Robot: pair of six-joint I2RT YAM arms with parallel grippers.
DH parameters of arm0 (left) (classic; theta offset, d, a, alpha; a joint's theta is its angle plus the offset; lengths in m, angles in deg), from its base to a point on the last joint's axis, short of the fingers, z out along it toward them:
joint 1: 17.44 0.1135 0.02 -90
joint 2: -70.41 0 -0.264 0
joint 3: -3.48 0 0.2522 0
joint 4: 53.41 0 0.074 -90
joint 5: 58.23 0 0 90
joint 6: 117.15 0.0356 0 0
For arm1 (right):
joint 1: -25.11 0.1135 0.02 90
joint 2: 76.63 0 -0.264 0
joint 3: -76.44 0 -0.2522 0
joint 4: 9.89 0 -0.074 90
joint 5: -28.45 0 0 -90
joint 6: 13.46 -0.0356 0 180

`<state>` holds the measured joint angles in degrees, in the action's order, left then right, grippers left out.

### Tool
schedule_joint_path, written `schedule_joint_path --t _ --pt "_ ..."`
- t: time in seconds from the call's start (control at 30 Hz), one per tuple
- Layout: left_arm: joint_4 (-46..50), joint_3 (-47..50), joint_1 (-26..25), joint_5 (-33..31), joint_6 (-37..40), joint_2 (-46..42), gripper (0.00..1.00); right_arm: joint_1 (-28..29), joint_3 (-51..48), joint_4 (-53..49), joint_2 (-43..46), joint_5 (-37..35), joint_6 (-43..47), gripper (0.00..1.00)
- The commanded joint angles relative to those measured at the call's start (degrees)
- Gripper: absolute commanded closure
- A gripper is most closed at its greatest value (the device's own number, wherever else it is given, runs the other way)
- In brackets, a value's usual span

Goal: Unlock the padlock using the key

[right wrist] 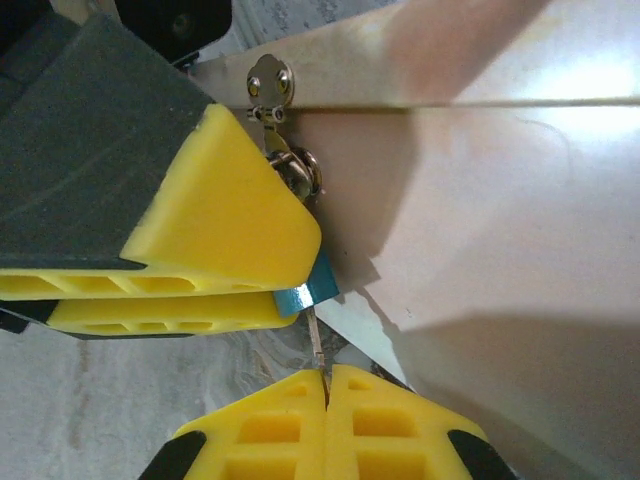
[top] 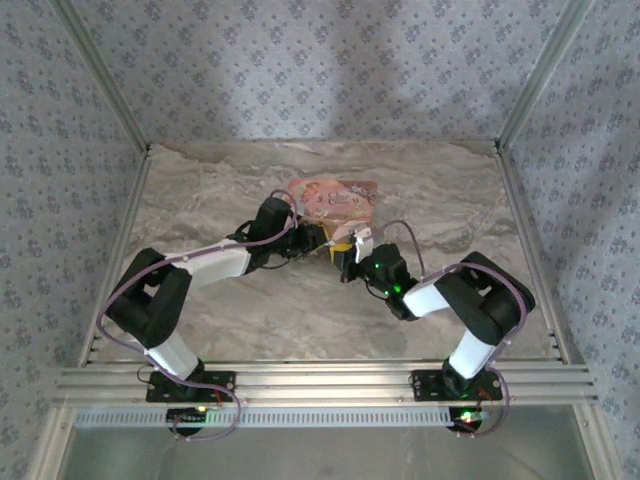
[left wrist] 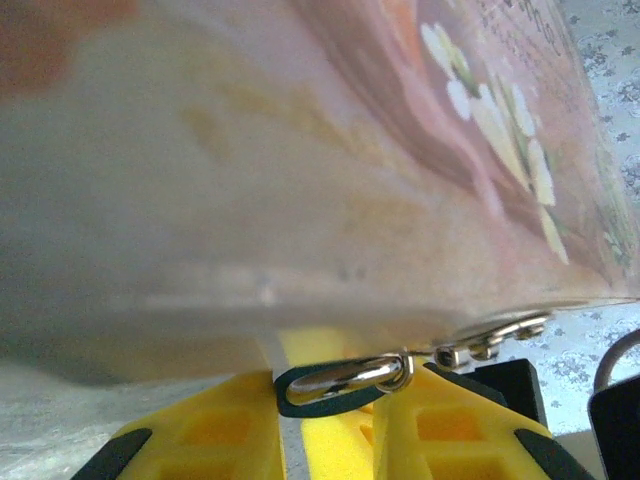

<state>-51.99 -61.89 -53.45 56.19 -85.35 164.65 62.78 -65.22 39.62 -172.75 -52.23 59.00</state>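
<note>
While the left gripper [left wrist: 328, 410] clamps the padlock [right wrist: 306, 287] at the hasp [right wrist: 270, 80] of the pink box [right wrist: 480, 220], the right gripper [right wrist: 326, 385], pinched tight on the key [right wrist: 316, 345], sits just beneath it in the right wrist view. The blade's long axis aims straight at the lock's underside, its tip touching. Script on the box is too blurred to read.

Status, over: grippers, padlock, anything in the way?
Left gripper clamped on padlock at hasp of pink box. Right gripper shut on key, tip at padlock, insertion unclear. Nothing between them.
</note>
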Motion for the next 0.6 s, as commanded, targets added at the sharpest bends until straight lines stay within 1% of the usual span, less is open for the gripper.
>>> schedule_joint_path --t 0.0,0.23,0.57 --pt "-0.09 -0.98 -2.19 7.43 -0.87 0.42 0.77 -1.24 3.53 9.91 -0.09 6.1 -5.6 1.0" --pt "-0.01 -1.04 -2.15 7.57 -0.69 0.51 0.77 -3.44 4.93 10.05 -1.38 10.63 -9.87 1.0" --pt "1.18 -1.03 -2.18 6.98 0.36 1.08 0.77 -5.21 6.2 6.52 0.52 12.93 -9.88 1.0"
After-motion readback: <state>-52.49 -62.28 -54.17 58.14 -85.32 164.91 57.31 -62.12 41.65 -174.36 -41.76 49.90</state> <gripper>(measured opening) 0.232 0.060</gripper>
